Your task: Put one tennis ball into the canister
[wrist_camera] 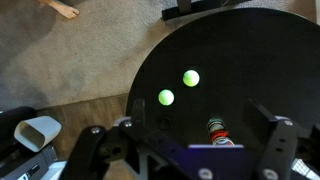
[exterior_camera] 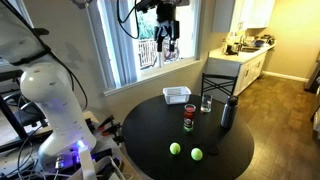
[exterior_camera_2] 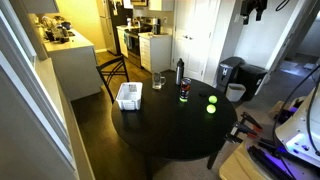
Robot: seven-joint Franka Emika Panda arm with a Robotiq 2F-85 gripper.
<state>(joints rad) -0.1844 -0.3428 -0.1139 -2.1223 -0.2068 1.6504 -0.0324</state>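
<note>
Two yellow-green tennis balls lie on the round black table, side by side near its edge in both exterior views (exterior_camera: pixel 175 149) (exterior_camera: pixel 196 154) (exterior_camera_2: pixel 212 101) (exterior_camera_2: pixel 209 110). In the wrist view they show at the middle (wrist_camera: pixel 190 77) (wrist_camera: pixel 166 97). The canister (exterior_camera: pixel 189 119) (exterior_camera_2: pixel 184 93), clear with red bands, stands upright near the table's middle. The wrist view shows it from above (wrist_camera: pixel 217 130), between the fingers in the picture. My gripper (exterior_camera: pixel 167 45) (exterior_camera_2: pixel 250 10) (wrist_camera: pixel 200 135) hangs high above the table, open and empty.
A dark grey bottle (exterior_camera: pixel 227 113) (exterior_camera_2: pixel 180 71), a clear glass (exterior_camera: pixel 206 104) (exterior_camera_2: pixel 158 80) and a white basket (exterior_camera: pixel 177 95) (exterior_camera_2: pixel 128 96) stand on the table (exterior_camera: pixel 150 130) beyond the canister. A black chair (exterior_camera: pixel 218 85) is at the far edge.
</note>
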